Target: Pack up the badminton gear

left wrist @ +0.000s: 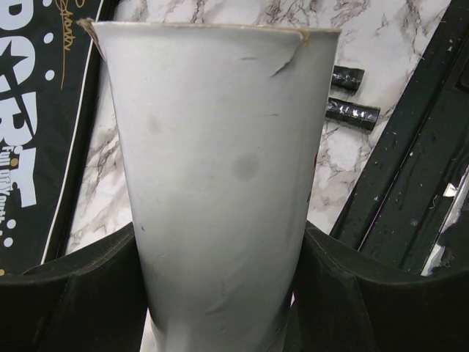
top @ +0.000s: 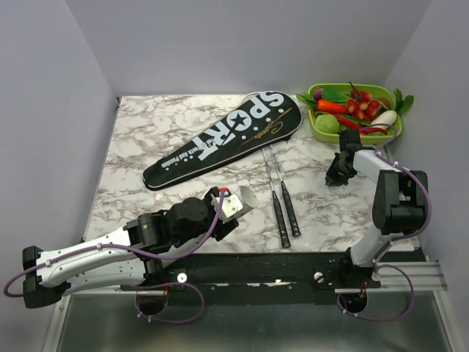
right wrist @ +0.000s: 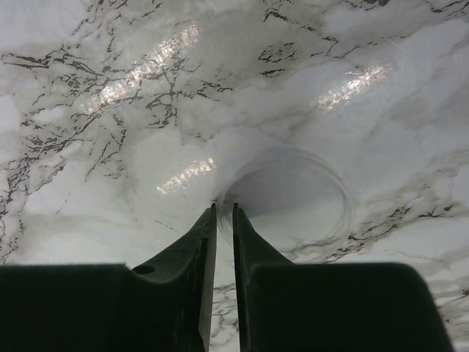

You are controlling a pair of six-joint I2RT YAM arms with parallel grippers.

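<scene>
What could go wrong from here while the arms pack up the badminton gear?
The right gripper pinches only the thin rim of the clear lid, so it may slip free. The white tube in the left gripper has a torn rim and could crumple under pressure. That arm sits near the racket handles and might knock them.

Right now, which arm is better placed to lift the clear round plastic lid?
Right: the right gripper sits nearly shut at the clear lid, on its rim; the left gripper holds a white cardboard tube.
</scene>
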